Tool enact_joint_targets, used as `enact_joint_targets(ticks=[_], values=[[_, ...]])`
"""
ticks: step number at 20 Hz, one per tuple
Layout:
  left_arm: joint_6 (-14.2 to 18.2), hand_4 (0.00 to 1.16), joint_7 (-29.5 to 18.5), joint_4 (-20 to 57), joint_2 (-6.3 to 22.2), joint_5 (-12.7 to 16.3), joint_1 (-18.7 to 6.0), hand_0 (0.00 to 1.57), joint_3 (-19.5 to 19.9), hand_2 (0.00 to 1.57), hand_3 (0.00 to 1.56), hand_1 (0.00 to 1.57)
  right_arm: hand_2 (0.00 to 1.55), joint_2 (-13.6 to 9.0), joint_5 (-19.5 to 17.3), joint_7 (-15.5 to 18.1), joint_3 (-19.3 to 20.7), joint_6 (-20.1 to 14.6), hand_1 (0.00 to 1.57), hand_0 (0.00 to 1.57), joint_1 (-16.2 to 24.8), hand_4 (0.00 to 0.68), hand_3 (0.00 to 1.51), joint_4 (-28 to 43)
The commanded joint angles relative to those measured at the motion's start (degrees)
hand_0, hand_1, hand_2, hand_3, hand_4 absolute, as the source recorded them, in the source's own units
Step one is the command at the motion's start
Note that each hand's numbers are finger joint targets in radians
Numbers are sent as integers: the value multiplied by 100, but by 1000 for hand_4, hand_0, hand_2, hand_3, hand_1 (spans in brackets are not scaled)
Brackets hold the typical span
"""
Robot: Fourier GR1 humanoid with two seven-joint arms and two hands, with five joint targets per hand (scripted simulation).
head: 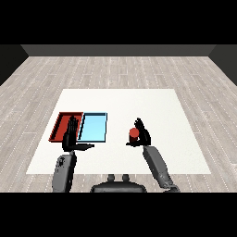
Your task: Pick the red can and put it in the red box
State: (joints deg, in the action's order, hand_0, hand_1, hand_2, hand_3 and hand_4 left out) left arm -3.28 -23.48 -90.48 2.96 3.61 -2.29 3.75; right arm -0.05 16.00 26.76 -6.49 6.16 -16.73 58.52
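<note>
Right hand open at red can, right of light blue tray, ready to grasp and carry to red tray; left hand fingers straight, empty, over that tray.

One red can, right of centre; two trays at centre left — one red tray, one light blue tray; one white desk; two black hands — left hand, right hand.

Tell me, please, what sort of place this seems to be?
Probably a bare test room for tabletop sorting: a white table on grey plank flooring, dark walls behind, with only a red tray, a light blue tray and a red can.
</note>
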Motion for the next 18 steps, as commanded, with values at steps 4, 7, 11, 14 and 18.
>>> enact_joint_targets(ticks=[4, 7, 11, 14, 18], values=[[-97, 0, 219, -185, 164, 178, -15, 0, 155, 0, 0, 0, 0, 5, -266, -362, 133, -604, 0, 0, -822, 0, 0, -550], [8, 0, 147, -289, 7, -102, 147, 0, -146, 0, 0, 0, 0, -19, -342, -737, -145, -731, 0, 0, 63, 0, 0, 344], [11, 0, 80, -180, 12, -41, 180, 0, -49, 0, 0, 0, 1528, 5, -290, -640, -349, -1677, 1571, 1571, -302, 591, 1478, -274], [40, 0, 173, -228, 84, 15, 56, 0, 82, 0, 0, 0, 1489, -39, -682, -995, -254, -1610, 1571, 1571, 132, 561, 1441, 229], [194, 0, 216, -285, -126, -191, 182, 0, -183, 0, 0, 0, 1486, -111, -710, -690, 97, -1422, 1571, 1571, -484, 570, 1432, -800]])
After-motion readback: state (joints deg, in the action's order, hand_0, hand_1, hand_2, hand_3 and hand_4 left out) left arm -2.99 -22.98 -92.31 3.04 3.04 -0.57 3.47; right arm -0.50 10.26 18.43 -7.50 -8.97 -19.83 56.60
